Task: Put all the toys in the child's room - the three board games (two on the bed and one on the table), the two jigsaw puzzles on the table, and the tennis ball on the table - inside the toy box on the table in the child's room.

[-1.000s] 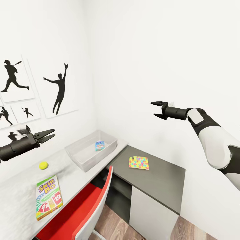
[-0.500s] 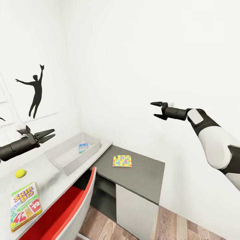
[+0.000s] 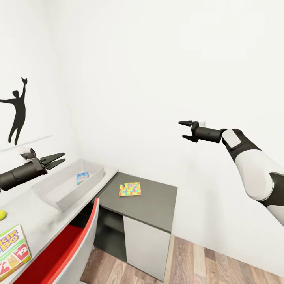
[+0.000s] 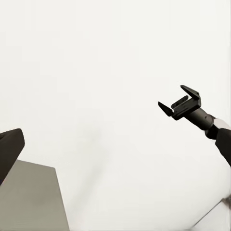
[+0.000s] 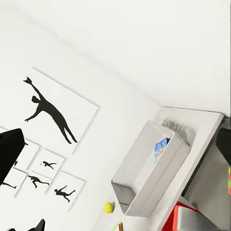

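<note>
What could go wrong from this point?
The red chair stands close against the table, so reaching the Skip-Bo box or tennis ball at the view's edge could snag it. Both grippers, left and right, are empty; the jigsaw puzzle lies flat, hard to pinch.

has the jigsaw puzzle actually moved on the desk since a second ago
No. The jigsaw puzzle keeps its place on the dark desk section; the camera turned.

Head camera looks down from well back on the toy box [image 3: 67,185]; right wrist camera shares it [image 5: 149,175] from above.
</note>
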### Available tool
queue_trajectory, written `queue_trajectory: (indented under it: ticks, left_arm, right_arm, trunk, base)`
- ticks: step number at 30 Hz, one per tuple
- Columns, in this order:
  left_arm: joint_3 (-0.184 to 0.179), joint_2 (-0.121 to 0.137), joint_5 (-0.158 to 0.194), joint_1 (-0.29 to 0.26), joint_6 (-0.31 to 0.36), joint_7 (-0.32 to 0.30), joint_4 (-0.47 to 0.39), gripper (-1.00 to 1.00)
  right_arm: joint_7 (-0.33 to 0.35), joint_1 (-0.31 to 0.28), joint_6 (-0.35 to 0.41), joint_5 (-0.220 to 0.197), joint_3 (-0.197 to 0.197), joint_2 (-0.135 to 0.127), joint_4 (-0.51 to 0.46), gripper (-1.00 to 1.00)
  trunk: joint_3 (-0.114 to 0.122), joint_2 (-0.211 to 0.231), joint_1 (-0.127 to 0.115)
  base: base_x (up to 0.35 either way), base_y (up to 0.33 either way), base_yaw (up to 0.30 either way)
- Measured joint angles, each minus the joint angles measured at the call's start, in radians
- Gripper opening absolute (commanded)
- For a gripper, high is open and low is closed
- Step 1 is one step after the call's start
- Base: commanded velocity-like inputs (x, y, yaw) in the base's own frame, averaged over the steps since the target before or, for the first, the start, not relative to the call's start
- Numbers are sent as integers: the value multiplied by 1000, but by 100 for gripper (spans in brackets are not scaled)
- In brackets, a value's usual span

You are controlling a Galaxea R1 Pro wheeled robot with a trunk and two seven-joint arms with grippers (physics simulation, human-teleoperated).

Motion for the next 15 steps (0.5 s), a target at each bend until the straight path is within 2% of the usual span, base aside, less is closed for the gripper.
queue_trajectory:
  ticks: [9, 15]
  left_arm:
    - [0, 0, 0, 0, 0, 0, 0, 100]
    - [0, -1, 0, 1, 0, 0, 0, 100]
  right_arm:
    - [1, 25, 0, 3, 0, -12, -2, 100]
    - [1, 48, 0, 5, 1, -25, -2, 100]
  trunk:
    - [8, 0, 0]
    - [13, 0, 0]
  base:
    - [-127, -17, -258]
    - [-44, -23, -257]
